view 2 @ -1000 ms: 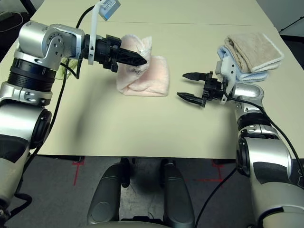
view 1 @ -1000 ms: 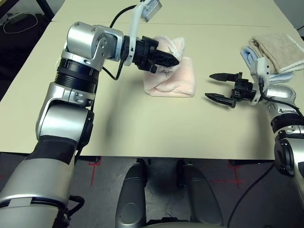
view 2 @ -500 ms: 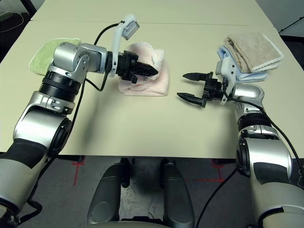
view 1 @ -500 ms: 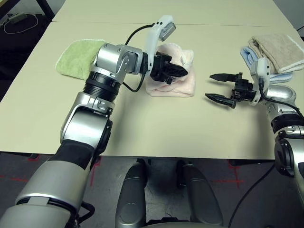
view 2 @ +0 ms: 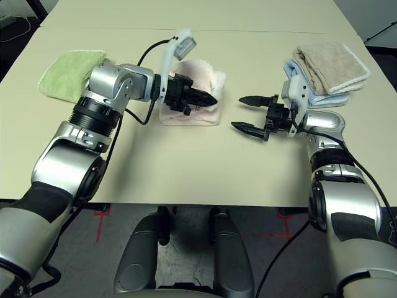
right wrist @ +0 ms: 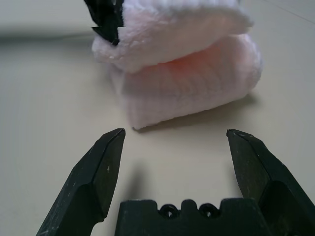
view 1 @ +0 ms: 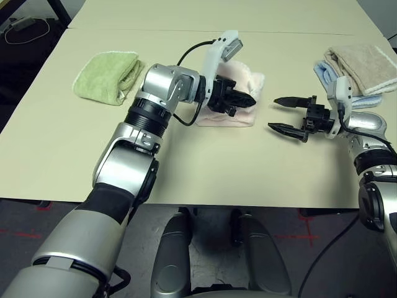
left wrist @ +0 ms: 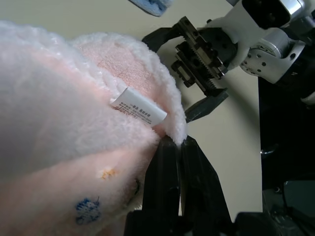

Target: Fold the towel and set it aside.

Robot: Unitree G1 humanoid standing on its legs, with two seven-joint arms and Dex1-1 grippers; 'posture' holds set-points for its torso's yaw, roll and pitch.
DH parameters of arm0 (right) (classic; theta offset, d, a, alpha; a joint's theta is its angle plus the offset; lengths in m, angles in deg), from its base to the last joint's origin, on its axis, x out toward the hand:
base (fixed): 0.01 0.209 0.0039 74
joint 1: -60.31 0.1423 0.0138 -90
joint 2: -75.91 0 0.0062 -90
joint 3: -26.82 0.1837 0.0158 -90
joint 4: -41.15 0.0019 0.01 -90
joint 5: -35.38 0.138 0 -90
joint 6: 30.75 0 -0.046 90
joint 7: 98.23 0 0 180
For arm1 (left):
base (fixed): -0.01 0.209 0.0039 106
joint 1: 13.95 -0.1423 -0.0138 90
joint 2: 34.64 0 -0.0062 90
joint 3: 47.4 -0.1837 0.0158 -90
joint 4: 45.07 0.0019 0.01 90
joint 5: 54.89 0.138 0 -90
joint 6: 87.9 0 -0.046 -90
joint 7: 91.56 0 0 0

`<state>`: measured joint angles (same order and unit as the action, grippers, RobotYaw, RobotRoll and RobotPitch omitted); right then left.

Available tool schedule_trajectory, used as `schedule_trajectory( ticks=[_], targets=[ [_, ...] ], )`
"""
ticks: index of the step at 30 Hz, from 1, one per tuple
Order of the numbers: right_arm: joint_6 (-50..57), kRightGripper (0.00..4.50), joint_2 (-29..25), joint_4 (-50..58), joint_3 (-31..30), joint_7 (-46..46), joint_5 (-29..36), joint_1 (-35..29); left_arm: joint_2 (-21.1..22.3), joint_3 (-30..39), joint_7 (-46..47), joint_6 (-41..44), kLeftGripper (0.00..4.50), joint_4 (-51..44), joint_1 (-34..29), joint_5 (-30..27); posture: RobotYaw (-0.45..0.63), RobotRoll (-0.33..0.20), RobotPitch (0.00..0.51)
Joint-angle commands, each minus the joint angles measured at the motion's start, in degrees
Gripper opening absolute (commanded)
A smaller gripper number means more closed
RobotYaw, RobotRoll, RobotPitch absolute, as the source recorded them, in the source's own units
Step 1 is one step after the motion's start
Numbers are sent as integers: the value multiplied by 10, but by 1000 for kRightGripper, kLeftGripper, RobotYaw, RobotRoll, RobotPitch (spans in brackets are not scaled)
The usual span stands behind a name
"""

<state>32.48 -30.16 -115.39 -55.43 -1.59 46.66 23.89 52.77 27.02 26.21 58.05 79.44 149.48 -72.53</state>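
Observation:
The pale pink fluffy towel lies folded in the middle of the table. My left gripper is shut on the edge of its upper layer and holds that layer just above the lower one. In the left wrist view the black fingers pinch a corner of the towel, beside its white tag and above a small dark embroidered mark. My right gripper hovers open to the right of the towel, a short gap away, pointing at it. The right wrist view shows the towel in two stacked layers ahead of the open fingers.
A green folded towel lies at the left of the table. A beige folded towel rests on a light blue one at the far right, behind my right arm.
My left gripper has carried the towel's upper layer to the right, over the lower part. The left arm no longer covers the green towel. The right arm has not moved.

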Motion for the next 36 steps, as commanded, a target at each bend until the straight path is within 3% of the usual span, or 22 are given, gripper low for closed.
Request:
schedule_trajectory(
  ticks=[1,5,8,12,18,21,28,33,36],
  targets=[
    [0,4500,-3,6,0,-2,-2,-10,-1,-23,-7,2,46,-8,-12,14,65,0,218],
    [0,4500,-2,7,0,-2,-2,-10,-10,-19,22,-29,46,27,-15,36,61,0,220],
    [0,4500,-2,9,0,-3,-1,-12,-16,-10,49,-63,770,55,-17,54,57,0,221],
    [1,4500,-4,11,0,-2,-1,-13,-19,3,64,-82,2184,56,-20,58,55,0,219],
    [1,4500,-5,6,0,-1,-3,-11,1,26,61,-39,4475,-36,-21,35,68,0,216],
    [1,4500,-3,3,-1,2,-5,-6,25,30,48,-7,4493,-98,-23,20,70,0,215],
    [1,4500,2,5,-2,-1,-4,6,127,46,7,76,4493,-240,-15,-35,77,0,207],
    [18,4500,13,10,9,12,10,11,174,71,29,6,4493,-233,-48,-17,75,0,205],
    [38,4500,21,16,19,26,22,13,178,97,64,-98,4493,-211,-106,6,68,0,204]
  ],
)
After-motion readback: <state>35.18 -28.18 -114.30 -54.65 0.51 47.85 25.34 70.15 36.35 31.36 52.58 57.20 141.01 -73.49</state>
